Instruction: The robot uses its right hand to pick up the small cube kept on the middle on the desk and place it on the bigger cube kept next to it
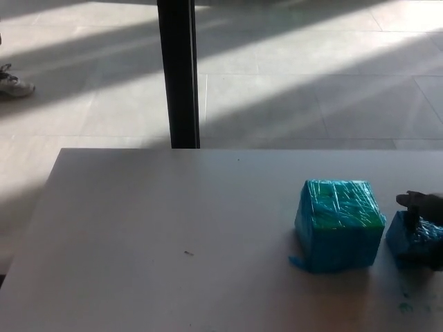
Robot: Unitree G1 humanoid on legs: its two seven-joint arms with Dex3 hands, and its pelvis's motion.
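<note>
Near the table's [173,228] right edge, right hand [426,225] fingers pinch the small cube [408,238]; lifting onto the big cube [339,225] remains.

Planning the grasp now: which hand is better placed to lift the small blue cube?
Right. The right hand is already at the small blue cube, beside the bigger cube; the left hand is out of view.
</note>
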